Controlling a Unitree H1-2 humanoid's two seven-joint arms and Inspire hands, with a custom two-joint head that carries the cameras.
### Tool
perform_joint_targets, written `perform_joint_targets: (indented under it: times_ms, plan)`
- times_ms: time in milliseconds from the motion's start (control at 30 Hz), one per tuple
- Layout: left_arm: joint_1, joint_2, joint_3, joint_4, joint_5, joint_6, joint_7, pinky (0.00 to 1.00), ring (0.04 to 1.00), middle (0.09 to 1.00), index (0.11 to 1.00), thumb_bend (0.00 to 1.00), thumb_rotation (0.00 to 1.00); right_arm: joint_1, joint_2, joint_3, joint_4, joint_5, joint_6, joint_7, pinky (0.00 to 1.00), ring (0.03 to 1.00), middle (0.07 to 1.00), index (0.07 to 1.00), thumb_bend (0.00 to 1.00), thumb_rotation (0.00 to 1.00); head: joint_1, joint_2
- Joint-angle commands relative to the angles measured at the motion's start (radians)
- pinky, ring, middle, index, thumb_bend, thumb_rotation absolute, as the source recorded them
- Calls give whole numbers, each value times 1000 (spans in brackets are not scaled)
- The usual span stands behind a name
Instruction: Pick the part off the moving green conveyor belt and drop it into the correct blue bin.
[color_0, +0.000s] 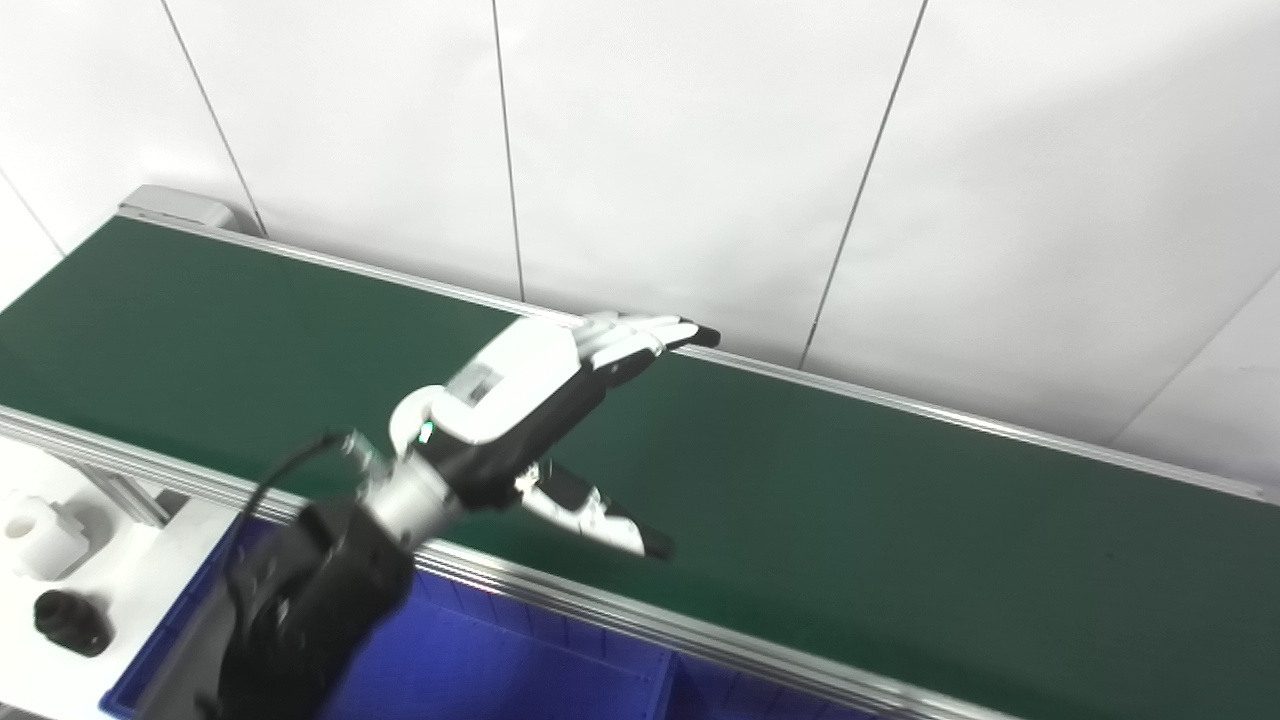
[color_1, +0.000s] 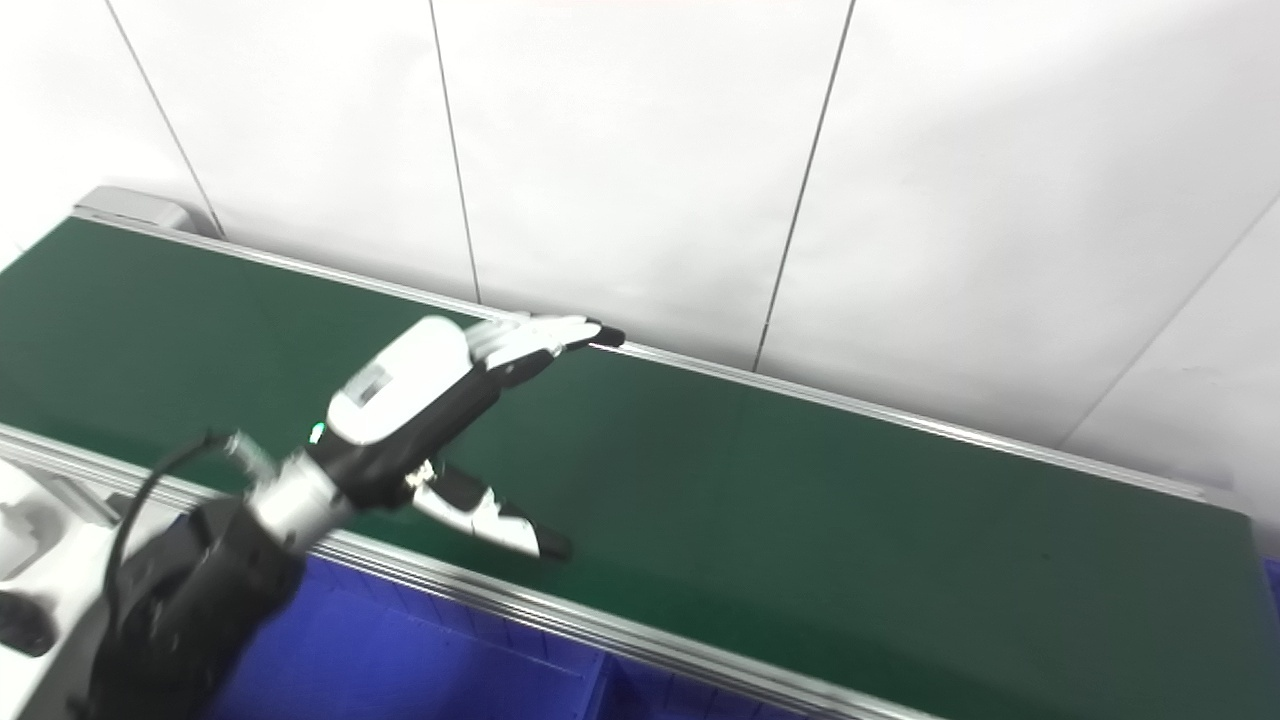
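The green conveyor belt (color_0: 850, 500) runs from upper left to lower right. I see no part on the belt. My left hand (color_0: 540, 400) hovers over the belt's middle, open and empty, fingers stretched toward the far rail and thumb spread toward the near rail. It also shows in the right eye view (color_1: 430, 390). A blue bin (color_0: 480, 660) sits below the belt's near rail, under my left forearm. My right hand is out of view.
A white part (color_0: 45, 535) and a black part (color_0: 70, 622) lie on the white surface at the lower left. The belt's near metal rail (color_0: 620, 610) separates belt and bin. A white panelled wall stands behind the belt.
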Motion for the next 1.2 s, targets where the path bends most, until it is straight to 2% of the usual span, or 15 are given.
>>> perform_joint_targets:
  times_ms: [0, 67, 200, 467, 667, 733, 900, 1000, 1100, 1167]
  plan:
    - [-53, 60, 1, 38, 39, -45, -8, 768, 817, 843, 813, 1000, 257, 9, 0, -1, -38, 0, 1, 5, 1000, 1000, 1000, 1000, 964, 919, -2, 0]
    - [-72, 85, -6, 76, 48, -57, -13, 766, 811, 833, 808, 1000, 254, 9, 0, 1, -39, -1, 3, 5, 1000, 1000, 1000, 1000, 963, 925, -3, 2]
    - [-129, 127, -24, 171, 46, -37, -74, 784, 818, 836, 825, 1000, 272, 6, -4, 4, -42, -12, 6, 7, 1000, 1000, 1000, 1000, 952, 935, -1, 5]
    - [-220, 129, -33, 368, -71, -5, -150, 757, 850, 883, 858, 1000, 293, 5, 2, 15, -46, -16, 10, 5, 1000, 1000, 1000, 1000, 948, 932, -12, 9]
    - [-233, 135, -58, 429, -77, 24, -176, 827, 891, 905, 888, 1000, 309, 11, 6, 22, -59, -1, 20, 8, 1000, 1000, 1000, 1000, 944, 917, -16, 13]
    - [-229, 135, -63, 459, -82, 17, -167, 836, 893, 903, 884, 1000, 302, 11, 6, 25, -59, 5, 18, 10, 1000, 1000, 1000, 1000, 939, 915, -19, 15]
    - [-218, 149, -91, 536, -39, -51, -104, 852, 895, 895, 871, 1000, 313, 16, 4, 30, -73, -1, 33, 8, 1000, 1000, 1000, 1000, 953, 922, -26, 23]
    - [-215, 163, -109, 549, -18, -56, -99, 894, 909, 900, 873, 1000, 317, 20, 5, 29, -78, 1, 36, 6, 1000, 1000, 1000, 1000, 962, 921, -28, 27]
    - [-210, 177, -130, 565, -1, -67, -97, 891, 897, 893, 867, 1000, 327, 22, 5, 30, -84, 9, 38, 8, 1000, 1000, 1000, 1000, 953, 920, -29, 31]
    - [-206, 188, -148, 572, 10, -75, -98, 901, 903, 904, 883, 1000, 376, 24, 5, 31, -90, 8, 43, 8, 1000, 1000, 1000, 1000, 949, 921, -29, 32]
